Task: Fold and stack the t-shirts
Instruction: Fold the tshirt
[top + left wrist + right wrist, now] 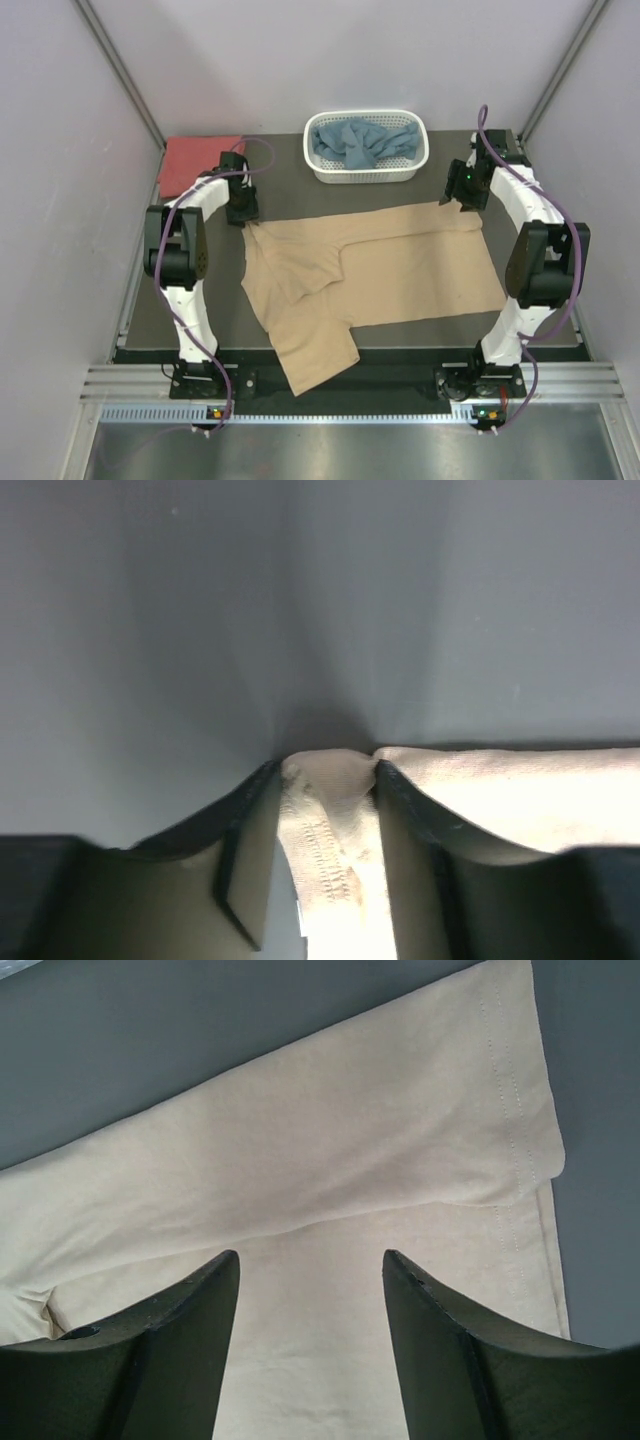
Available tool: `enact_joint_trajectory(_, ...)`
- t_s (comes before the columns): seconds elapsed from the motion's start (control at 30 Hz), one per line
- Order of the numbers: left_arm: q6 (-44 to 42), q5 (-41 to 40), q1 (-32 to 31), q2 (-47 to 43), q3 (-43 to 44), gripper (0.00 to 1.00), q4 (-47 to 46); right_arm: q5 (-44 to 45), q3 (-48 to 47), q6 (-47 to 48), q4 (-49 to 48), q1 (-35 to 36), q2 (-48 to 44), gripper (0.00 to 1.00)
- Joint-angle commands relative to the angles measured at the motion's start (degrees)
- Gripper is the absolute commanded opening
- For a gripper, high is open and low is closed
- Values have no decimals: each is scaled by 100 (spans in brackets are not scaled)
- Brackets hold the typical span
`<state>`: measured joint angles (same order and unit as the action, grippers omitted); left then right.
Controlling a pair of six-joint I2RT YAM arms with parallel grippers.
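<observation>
A tan t-shirt (400, 270) lies spread across the dark table, with one sleeve hanging over the near edge. My left gripper (243, 212) is at its far left corner. In the left wrist view the gripper (325, 765) is closing on a bunched, stitched fold of the tan t-shirt (330, 820) that touches both fingertips. My right gripper (462, 196) hovers at the far right corner. It (310, 1254) stands open over the folded hem of the tan t-shirt (350, 1140), with nothing between its fingers. A coral-red t-shirt (200, 163) lies folded at the back left. A dusty blue t-shirt (362, 143) lies crumpled in the basket.
The white lattice basket (366, 176) stands at the back middle of the table. Grey walls close in the left, right and back sides. A metal rail (330, 385) runs along the near edge by the arm bases.
</observation>
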<state>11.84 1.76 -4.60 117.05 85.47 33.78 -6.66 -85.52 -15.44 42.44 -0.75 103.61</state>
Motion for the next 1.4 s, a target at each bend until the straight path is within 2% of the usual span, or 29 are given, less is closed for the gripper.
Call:
enact_joint_trajectory(0.0, -94, -306, -23, -192, -101, 43, 41, -160, -79, 15, -148, 31, -166, 60)
enact_joint_trajectory(0.03, -85, -360, -23, -157, -75, 40, 67, -169, -79, 15, -157, 31, -157, 60)
enact_joint_trajectory(0.07, -85, -395, -23, -96, -31, 31, 102, -178, -79, 15, -165, 31, -140, 60)
enact_joint_trajectory(0.17, -50, -606, -23, 98, 224, 16, 199, -152, -71, 6, -157, 31, -113, 61)
enact_joint_trajectory(0.2, -50, -676, -23, 177, 355, 8, 217, -134, -62, -3, -165, 31, -113, 61)
enact_joint_trajectory(0.27, -76, -948, -23, 300, 609, 0, 252, -108, -18, -20, -148, 31, -113, 61)
enact_joint_trajectory(0.7, -322, -1650, -15, 1162, 2324, 0, 647, 120, 483, 50, 230, 31, -525, 60)
enact_joint_trajectory(0.73, -322, -1774, -15, 1144, 2342, 2, 682, 129, 614, 67, 221, 31, -570, 60)
enact_joint_trajectory(0.8, -279, -2029, -15, 960, 2255, 19, 770, 138, 737, 94, 230, 31, -701, 60)
enact_joint_trajectory(0.83, -226, -2065, -15, 855, 2194, 28, 788, 138, 869, 103, 239, 31, -746, 60)
enact_joint_trajectory(0.87, -112, -2083, -15, 593, 2115, 43, 805, 147, 931, 111, 239, 31, -790, 60)
enact_joint_trajectory(1.0, 380, -2233, -32, -251, 1457, 57, 1270, 191, 1168, 147, 230, 312, -1079, 60)
enact_joint_trajectory(1.07, 730, -2259, -67, -969, 1070, 58, 1570, 252, 1283, 199, 204, 391, -1194, 60)
enact_joint_trajectory(1.13, 890, -2075, -93, -1569, 227, 58, 1623, 296, 1414, 234, 178, 523, -1326, 60)
enact_joint_trajectory(1.17, 1099, -1909, -120, -2198, -367, 57, 1666, 288, 1450, 226, 160, 628, -1396, 60)
enact_joint_trajectory(1.23, 1259, -1505, -146, -2834, -968, 54, 1676, 279, 1581, 226, 116, 752, -1475, 60)
enact_joint_trajectory(1.27, 1451, -1146, -251, -3368, -1493, 54, 1711, 270, 1617, 226, 64, 822, -1510, 60)
enact_joint_trajectory(1.33, 1628, -933, -453, -3820, -1918, 51, 1833, 226, 1774, 200, 2, 1024, -1625, 60)
enact_joint_trajectory(1.37, 1873, -949, -802, -4144, -2103, 51, 2017, 191, 1827, 147, -25, 1094, -1660, 60)
